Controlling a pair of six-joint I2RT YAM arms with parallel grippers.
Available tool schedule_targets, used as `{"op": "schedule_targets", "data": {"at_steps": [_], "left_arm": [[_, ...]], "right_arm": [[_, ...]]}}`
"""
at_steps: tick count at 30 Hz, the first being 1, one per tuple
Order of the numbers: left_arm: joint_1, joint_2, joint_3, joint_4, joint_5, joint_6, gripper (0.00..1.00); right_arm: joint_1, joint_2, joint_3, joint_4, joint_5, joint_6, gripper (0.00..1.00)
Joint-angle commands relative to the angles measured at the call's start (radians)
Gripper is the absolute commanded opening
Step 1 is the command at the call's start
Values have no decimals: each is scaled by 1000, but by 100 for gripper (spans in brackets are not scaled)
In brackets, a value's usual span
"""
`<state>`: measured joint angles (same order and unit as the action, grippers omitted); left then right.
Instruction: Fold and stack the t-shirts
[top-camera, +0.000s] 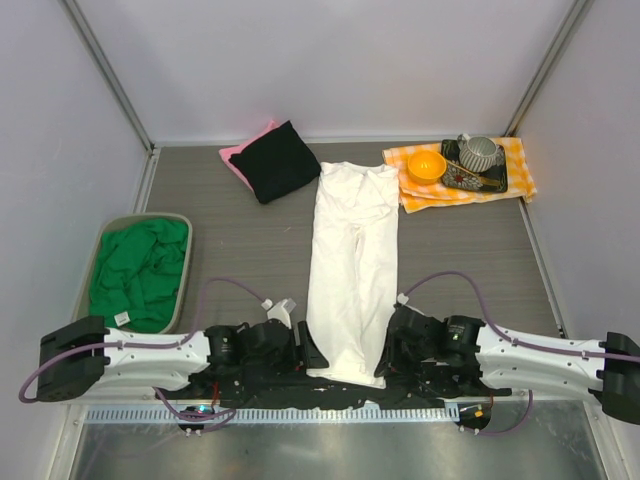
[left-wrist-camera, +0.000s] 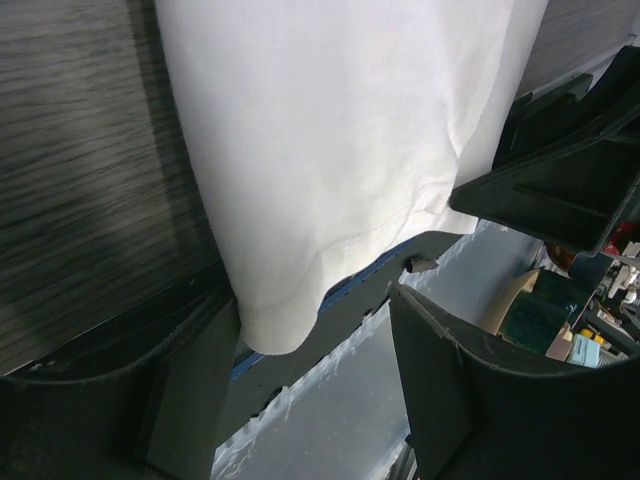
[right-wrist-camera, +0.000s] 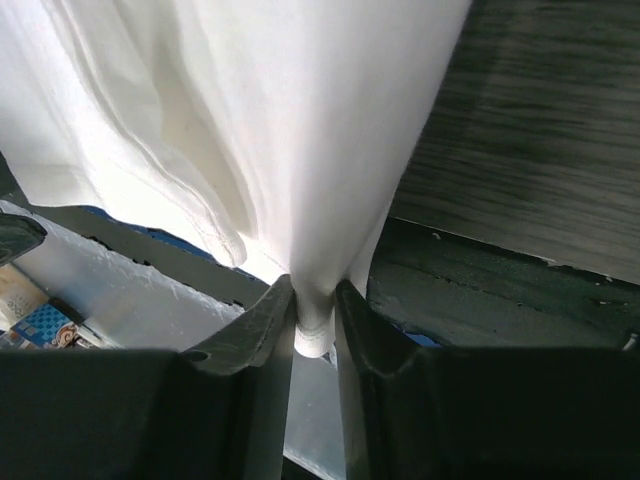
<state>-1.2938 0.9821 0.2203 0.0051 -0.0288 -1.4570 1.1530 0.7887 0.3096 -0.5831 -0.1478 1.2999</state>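
Observation:
A white t-shirt (top-camera: 352, 260) lies folded into a long narrow strip down the middle of the table, its hem at the near edge. My right gripper (top-camera: 388, 350) (right-wrist-camera: 315, 320) is shut on the hem's right corner, and the white fabric (right-wrist-camera: 250, 120) bunches up from the pinch. My left gripper (top-camera: 312, 352) (left-wrist-camera: 320, 400) stands open around the hem's left corner; the cloth (left-wrist-camera: 330, 130) hangs beside the left finger (left-wrist-camera: 190, 400) without being pinched. A folded black t-shirt (top-camera: 275, 160) rests on a pink one (top-camera: 238, 156) at the back. A green t-shirt (top-camera: 140, 270) is crumpled in a bin.
The grey bin (top-camera: 146, 217) stands at the left. At the back right an orange-and-white checked cloth (top-camera: 520, 165) carries a dark tray (top-camera: 490, 183), an orange bowl (top-camera: 426, 165) and a cup (top-camera: 478, 152). White walls close in the table.

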Motion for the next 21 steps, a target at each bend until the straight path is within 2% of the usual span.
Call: {"op": "schedule_targets", "data": {"at_steps": [1, 4, 7, 12, 16, 21], "left_arm": [[5, 102, -38, -87, -39, 49, 67], [7, 144, -29, -67, -33, 56, 65], [7, 162, -27, -48, -28, 57, 59], [10, 142, -3, -79, -29, 78, 39], [42, 110, 63, -158, -36, 125, 36], [151, 89, 158, -249, -8, 246, 36]], "right_arm": [[14, -2, -1, 25, 10, 30, 22], [16, -16, -1, 6, 17, 32, 13], [16, -31, 0, -6, 21, 33, 1], [16, -39, 6, -21, 31, 30, 1], [17, -32, 49, -35, 60, 16, 1], [16, -6, 156, -69, 214, -46, 1]]}}
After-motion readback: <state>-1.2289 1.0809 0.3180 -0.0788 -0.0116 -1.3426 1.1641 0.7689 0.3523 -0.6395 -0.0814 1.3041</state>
